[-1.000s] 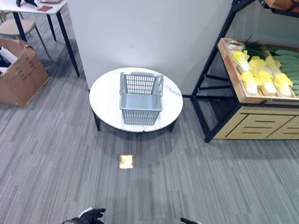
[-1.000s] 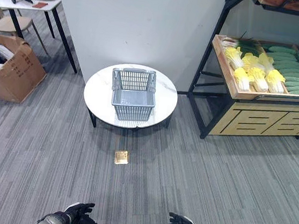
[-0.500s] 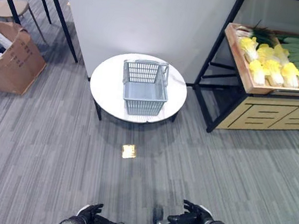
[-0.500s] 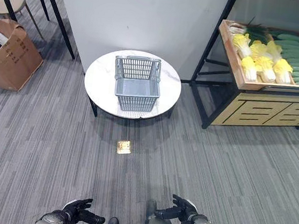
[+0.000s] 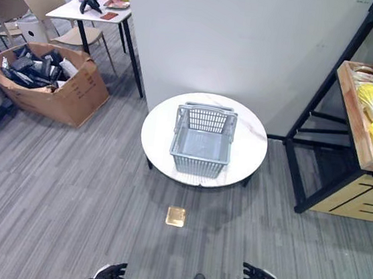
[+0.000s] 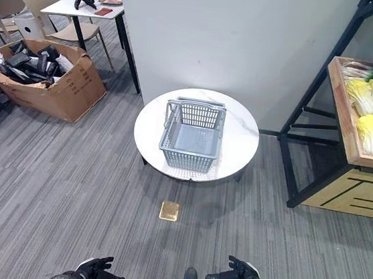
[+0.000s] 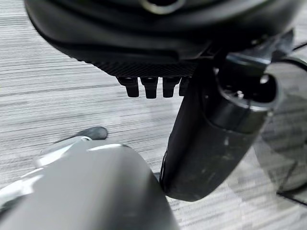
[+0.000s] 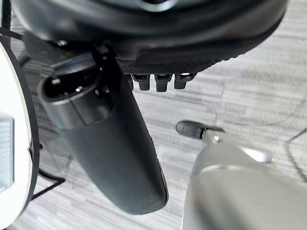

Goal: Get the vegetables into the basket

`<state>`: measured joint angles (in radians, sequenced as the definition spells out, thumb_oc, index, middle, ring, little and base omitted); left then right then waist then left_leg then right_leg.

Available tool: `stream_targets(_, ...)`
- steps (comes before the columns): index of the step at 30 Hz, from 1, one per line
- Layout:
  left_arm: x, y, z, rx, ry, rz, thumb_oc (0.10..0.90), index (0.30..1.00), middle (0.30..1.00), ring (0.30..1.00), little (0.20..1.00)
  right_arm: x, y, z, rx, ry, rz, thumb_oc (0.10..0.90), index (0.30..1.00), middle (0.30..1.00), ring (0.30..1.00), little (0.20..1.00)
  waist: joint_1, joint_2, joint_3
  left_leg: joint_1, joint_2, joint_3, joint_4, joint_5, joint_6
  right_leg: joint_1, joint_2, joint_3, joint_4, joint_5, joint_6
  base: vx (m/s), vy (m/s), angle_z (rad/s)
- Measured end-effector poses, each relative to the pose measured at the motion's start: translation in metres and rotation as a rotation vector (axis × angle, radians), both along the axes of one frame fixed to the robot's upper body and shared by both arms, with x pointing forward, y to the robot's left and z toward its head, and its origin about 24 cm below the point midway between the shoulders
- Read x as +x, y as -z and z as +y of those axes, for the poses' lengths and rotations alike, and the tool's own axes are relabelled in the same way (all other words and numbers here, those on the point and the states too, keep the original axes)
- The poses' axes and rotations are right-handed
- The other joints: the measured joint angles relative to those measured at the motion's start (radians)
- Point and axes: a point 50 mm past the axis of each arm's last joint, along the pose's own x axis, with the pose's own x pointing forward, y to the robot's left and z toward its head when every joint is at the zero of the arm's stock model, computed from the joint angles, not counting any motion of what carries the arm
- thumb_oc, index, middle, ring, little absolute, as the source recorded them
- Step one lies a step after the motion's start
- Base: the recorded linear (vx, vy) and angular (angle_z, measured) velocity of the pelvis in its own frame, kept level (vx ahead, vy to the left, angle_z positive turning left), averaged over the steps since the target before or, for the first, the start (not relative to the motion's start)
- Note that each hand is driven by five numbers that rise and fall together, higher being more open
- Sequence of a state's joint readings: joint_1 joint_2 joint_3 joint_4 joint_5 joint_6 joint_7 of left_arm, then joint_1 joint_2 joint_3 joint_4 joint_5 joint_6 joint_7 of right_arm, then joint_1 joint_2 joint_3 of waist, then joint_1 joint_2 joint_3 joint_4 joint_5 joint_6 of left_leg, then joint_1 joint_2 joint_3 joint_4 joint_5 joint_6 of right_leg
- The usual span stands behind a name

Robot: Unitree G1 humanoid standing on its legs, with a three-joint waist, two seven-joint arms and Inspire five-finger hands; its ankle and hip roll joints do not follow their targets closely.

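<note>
Left eye view | one basket point(image 5: 202, 140) | one round table point(image 5: 254, 137) | two empty hands

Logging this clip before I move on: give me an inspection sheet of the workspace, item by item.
Surface: round white table, low, on grey floor.
Job's things: grey basket upright on the table, nothing in it; yellow cabbages lying on the wooden shelf to the right.
Clutter: cardboard box of dark items; small gold plate on the floor.
Hands: left hand and right hand low, open, holding nothing.
Cables: nothing seen.
Surroundings: white wall, desk, chairs.
</note>
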<state>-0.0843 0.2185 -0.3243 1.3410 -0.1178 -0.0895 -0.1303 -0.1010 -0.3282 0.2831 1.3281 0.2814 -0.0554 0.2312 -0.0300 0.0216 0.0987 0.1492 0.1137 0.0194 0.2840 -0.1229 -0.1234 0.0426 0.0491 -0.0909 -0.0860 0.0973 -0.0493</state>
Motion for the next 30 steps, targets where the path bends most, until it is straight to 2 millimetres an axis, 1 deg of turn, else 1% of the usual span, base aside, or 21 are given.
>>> stream_targets(1,0.000,0.000,-0.002,-0.006,0.008,0.002,0.900,1.000,1.000,1.000,1.000,-0.004,0.001,-0.001,-0.005,-0.006,0.016,0.900,1.000,1.000,1.000,1.000,-0.008,-0.005,-0.003,-0.019,0.001,-0.001,0.040,-0.006,-0.016,0.001,0.000,-0.005,0.001,0.002,-0.006,0.13,-0.194,0.22)
stream_targets(2,0.002,0.000,-0.005,-0.013,0.011,-0.004,0.900,1.000,1.000,1.000,1.000,-0.006,0.001,-0.001,-0.005,0.001,0.024,0.900,1.000,1.000,1.000,1.000,-0.016,-0.003,-0.004,-0.054,0.011,-0.009,0.097,0.015,-0.027,0.007,0.004,-0.015,0.003,-0.016,-0.026,0.14,-0.197,0.33)
stream_targets(3,0.012,-0.002,-0.009,-0.025,0.018,-0.026,0.900,1.000,1.000,1.000,1.000,-0.016,0.004,-0.001,0.004,0.029,0.042,0.900,1.000,1.000,1.000,1.000,-0.025,-0.013,-0.004,-0.141,0.013,-0.010,0.260,0.027,-0.054,0.012,0.002,-0.035,0.002,-0.024,-0.032,0.14,-0.145,0.31)
stream_targets(4,0.013,-0.002,-0.008,-0.026,0.011,-0.032,0.900,1.000,1.000,1.000,1.000,-0.020,0.005,-0.001,0.001,0.032,0.056,0.900,1.000,1.000,1.000,1.000,-0.022,-0.025,0.003,-0.176,0.011,-0.007,0.314,0.035,-0.054,0.016,0.001,-0.035,0.002,-0.029,-0.042,0.17,-0.159,0.27)
stream_targets(5,0.016,-0.003,-0.007,-0.024,0.012,-0.036,0.900,1.000,1.000,1.000,1.000,-0.020,0.005,-0.001,-0.004,0.022,0.061,0.900,1.000,1.000,1.000,1.000,-0.023,-0.026,0.005,-0.201,0.014,0.005,0.356,0.034,-0.037,0.029,-0.002,-0.041,0.002,-0.033,-0.047,0.11,-0.052,0.04)
stream_targets(6,0.016,-0.003,-0.007,-0.022,0.013,-0.036,0.900,1.000,1.000,1.000,1.000,-0.022,0.005,-0.002,-0.010,0.018,0.076,0.900,1.000,1.000,1.000,1.000,-0.023,-0.040,0.011,-0.199,0.007,0.020,0.334,0.035,-0.038,0.041,-0.003,-0.043,0.002,-0.036,-0.051,0.10,-0.010,0.09)
stream_targets(7,0.016,-0.003,-0.006,-0.020,0.014,-0.036,0.900,1.000,1.000,1.000,1.000,-0.024,0.006,-0.003,-0.015,0.017,0.084,0.900,1.000,1.000,1.000,1.000,-0.023,-0.045,0.013,-0.200,0.005,0.041,0.283,0.032,-0.031,0.051,-0.008,-0.051,0.000,-0.045,-0.064,0.08,0.030,0.44)
stream_targets(8,0.019,-0.004,-0.006,-0.018,0.019,-0.044,0.900,1.000,1.000,1.000,1.000,-0.029,0.006,-0.006,-0.027,0.029,0.102,0.900,1.000,1.000,1.000,1.000,-0.040,-0.059,0.014,-0.191,-0.009,0.083,0.032,0.034,-0.008,0.056,-0.027,-0.086,0.000,-0.059,-0.062,0.07,0.059,0.65)
stream_targets(10,0.018,-0.004,-0.006,-0.016,0.022,-0.042,0.900,1.000,1.000,1.000,1.000,-0.035,0.006,-0.011,-0.044,0.028,0.129,0.900,1.000,1.000,1.000,1.000,-0.046,-0.054,0.019,-0.176,-0.041,0.065,-0.212,0.081,0.006,0.048,-0.031,-0.101,0.001,-0.065,-0.052,0.07,0.079,0.42)
stream_targets(12,0.013,-0.003,-0.003,-0.012,-0.001,-0.026,0.900,1.000,1.000,1.000,1.000,-0.036,0.006,-0.011,-0.050,0.019,0.139,0.900,1.000,1.000,1.000,1.000,-0.048,-0.051,0.020,-0.177,-0.064,0.033,-0.336,0.132,0.034,0.053,-0.031,-0.099,0.001,-0.074,-0.035,0.12,0.127,0.04)
stream_targets(13,0.013,-0.003,-0.003,-0.012,-0.002,-0.025,0.900,1.000,1.000,1.000,1.000,-0.037,0.006,-0.011,-0.054,0.010,0.145,0.900,1.000,1.000,1.000,1.000,-0.047,-0.045,0.019,-0.178,-0.079,0.009,-0.371,0.150,0.038,0.053,-0.030,-0.092,0.000,-0.078,-0.028,0.18,0.163,-0.04)
stream_targets(14,0.014,-0.003,-0.003,-0.013,-0.001,-0.029,0.900,1.000,1.000,1.000,1.000,-0.040,0.007,-0.012,-0.056,0.009,0.155,0.900,1.000,1.000,1.000,1.000,-0.045,-0.038,0.024,-0.181,-0.087,0.006,-0.378,0.161,0.043,0.059,-0.030,-0.085,0.000,-0.082,-0.020,0.19,0.193,-0.56)
stream_targets(15,0.015,-0.003,-0.004,-0.022,-0.019,-0.039,0.900,1.000,1.000,1.000,1.000,-0.036,0.006,-0.012,-0.057,0.011,0.152,0.900,1.000,1.000,1.000,1.000,-0.033,-0.027,0.033,-0.153,-0.091,0.020,-0.370,0.191,0.100,0.079,-0.017,-0.043,0.001,-0.087,-0.009,0.17,0.209,-0.77)
stream_targets(16,0.011,-0.002,-0.005,-0.023,-0.021,-0.032,0.900,1.000,1.000,1.000,1.000,-0.037,0.006,-0.014,-0.060,0.011,0.155,0.900,1.000,1.000,1.000,1.000,-0.034,-0.012,0.025,-0.140,-0.082,0.020,-0.362,0.206,0.117,0.088,-0.003,-0.024,0.001,-0.087,-0.007,0.15,0.209,-0.86)
stream_targets(17,0.008,-0.001,-0.005,-0.020,-0.019,-0.024,0.900,1.000,1.000,1.000,1.000,-0.036,0.006,-0.013,-0.063,0.010,0.144,0.900,1.000,1.000,1.000,1.000,-0.042,-0.003,0.023,-0.126,-0.078,0.022,-0.358,0.231,0.116,0.097,0.000,-0.009,0.001,-0.097,-0.001,0.16,0.208,-0.53)
stream_targets(18,0.008,-0.001,-0.005,-0.019,-0.019,-0.022,0.900,1.000,1.000,1.000,1.000,-0.038,0.006,-0.012,-0.058,0.009,0.142,0.900,1.000,1.000,1.000,1.000,-0.045,-0.011,0.019,-0.110,-0.090,0.030,-0.364,0.218,0.123,0.099,-0.012,0.006,0.004,-0.107,0.016,0.16,0.215,-0.43)
stream_targets(20,0.008,-0.001,-0.004,-0.016,-0.017,-0.020,0.900,1.000,1.000,1.000,1.000,-0.043,0.007,-0.011,-0.051,0.030,0.144,0.900,1.000,1.000,1.000,1.000,-0.046,-0.008,0.022,-0.087,-0.111,0.066,-0.378,0.210,0.146,0.103,-0.035,0.034,0.028,-0.112,0.031,0.13,0.216,-0.38)
stream_targets(21,0.007,-0.001,-0.002,-0.009,-0.013,-0.018,0.900,1.000,1.000,1.000,1.000,-0.049,0.008,-0.010,-0.044,0.051,0.147,0.900,1.000,1.000,1.000,1.000,-0.047,-0.012,0.022,-0.076,-0.132,0.069,-0.372,0.207,0.155,0.093,-0.058,0.039,0.065,-0.137,0.052,0.13,0.262,-0.19)
stream_targets(22,0.007,-0.002,-0.002,-0.007,-0.007,-0.019,0.900,1.000,1.000,1.000,1.000,-0.049,0.008,-0.010,-0.045,0.054,0.151,0.900,1.000,1.000,1.000,1.000,-0.044,-0.013,0.023,-0.071,-0.139,0.073,-0.375,0.200,0.165,0.095,-0.064,0.042,0.069,-0.141,0.053,0.15,0.283,-0.08)
stream_targets(26,0.003,-0.002,0.004,0.006,-0.016,-0.011,0.900,1.000,1.000,1.000,1.000,-0.034,0.006,-0.008,-0.038,0.038,0.107,0.900,1.000,1.000,1.000,1.000,-0.025,-0.018,0.022,-0.041,-0.148,0.107,-0.373,0.181,0.182,0.089,-0.078,0.084,0.117,-0.168,0.077,0.10,0.115,-0.24)
stream_targets(30,0.000,-0.003,0.013,0.025,-0.025,-0.006,0.900,1.000,1.000,1.000,1.000,-0.015,0.003,-0.004,-0.016,0.044,0.038,0.900,1.000,1.000,1.000,1.000,-0.015,-0.032,0.014,-0.027,-0.152,0.130,-0.374,0.172,0.185,0.092,-0.081,0.113,0.116,-0.172,0.080,0.06,0.093,-0.25)
